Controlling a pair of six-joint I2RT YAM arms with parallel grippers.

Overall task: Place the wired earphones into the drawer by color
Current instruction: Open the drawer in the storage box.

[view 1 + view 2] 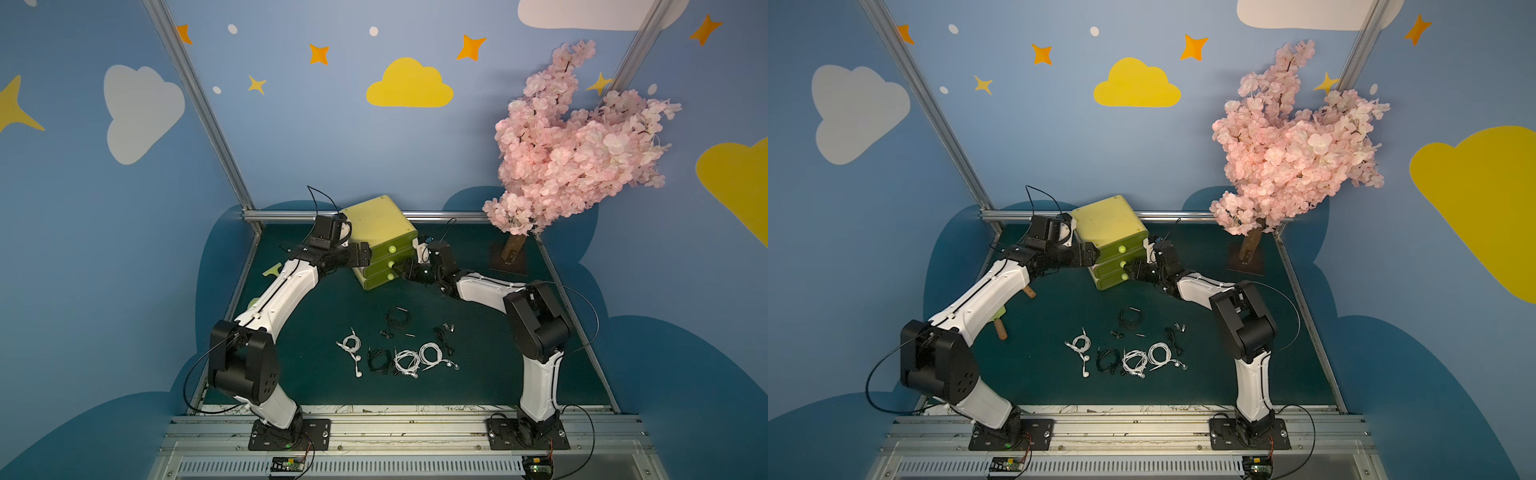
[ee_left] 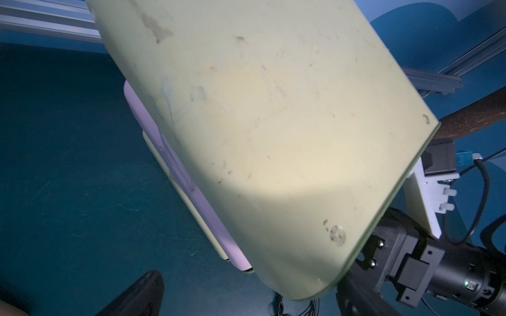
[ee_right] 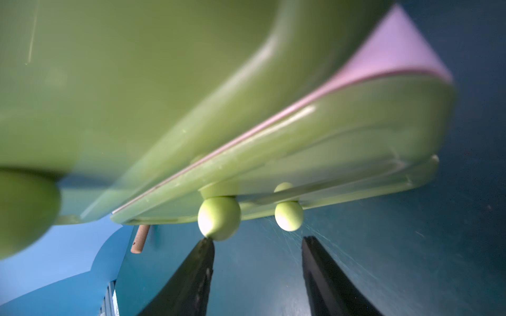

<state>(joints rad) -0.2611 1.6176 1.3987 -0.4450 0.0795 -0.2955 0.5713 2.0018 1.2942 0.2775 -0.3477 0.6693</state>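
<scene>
A green chest with three shut drawers [image 1: 380, 232] [image 1: 1108, 228] stands at the back of the mat. Several wired earphones lie loose in front of it: white bundles [image 1: 349, 345] [image 1: 406, 360] [image 1: 432, 353] and black bundles [image 1: 397, 320] [image 1: 379, 359] [image 1: 442, 334]. My left gripper [image 1: 365, 254] [image 2: 249, 279] is open wide against the chest's left side. My right gripper [image 1: 401, 268] [image 3: 258, 239] is open at the drawer fronts. One of its fingertips [image 3: 208, 243] touches the middle knob [image 3: 219, 216]; the bottom knob [image 3: 289, 216] is beside it. Nothing sits between the fingers.
A pink blossom tree [image 1: 577, 141] on a dark base [image 1: 509, 257] stands at the back right. A wooden-handled tool [image 1: 1000, 328] lies under my left arm. Aluminium rails [image 1: 436, 215] edge the mat.
</scene>
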